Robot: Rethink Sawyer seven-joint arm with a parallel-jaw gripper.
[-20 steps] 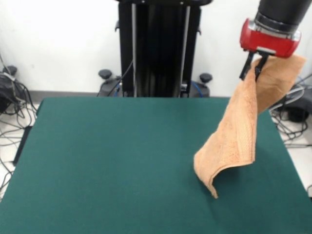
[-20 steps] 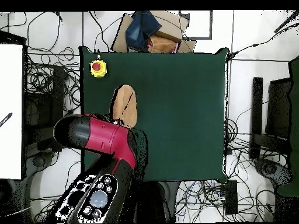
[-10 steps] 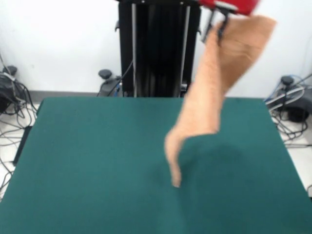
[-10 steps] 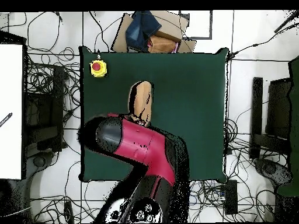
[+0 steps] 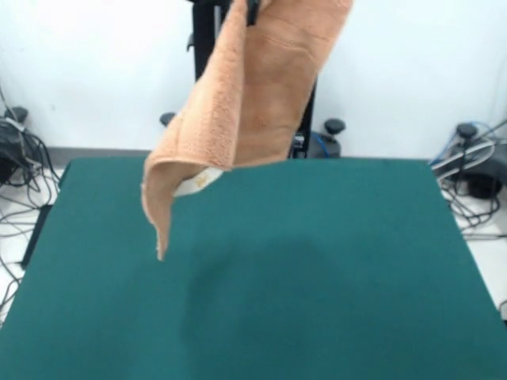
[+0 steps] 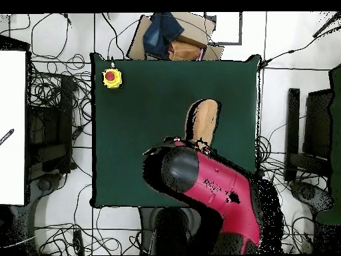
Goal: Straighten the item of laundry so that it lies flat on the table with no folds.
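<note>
Green felt table (image 5: 356,261) fills the front view, white wall behind, cables on the floor at both sides. Up in the air: the peach-orange towel (image 5: 245,103), hanging from the top edge of the front view, clear of the tabletop w/ nothing touching the felt. Long axis runs steeply, top at upper centre-right, lowest corner pointing down and to the picture's left, above the table's left-centre. It's folded lengthwise, doubled over itself; a pale label shows inside the fold near the bottom. Soft shadow on the felt below it.

Gripper (image 5: 252,8): only a dark sliver at the top edge where the towel starts, so can't tell how the fingers stand, though the towel hangs from that spot.

Overhead view: red and black arm (image 6: 213,180) reaches from the bottom edge over the table's lower right part. Towel (image 6: 203,122) shows as a narrow orange strip just beyond the arm's end, long axis running bottom to top of the picture, right of table centre. Yellow box w/ red button (image 6: 111,77) sits at the table's top-left corner, well apart from the towel. Brown box w/ blue cloth (image 6: 170,37) lies off the table past its top edge.
</note>
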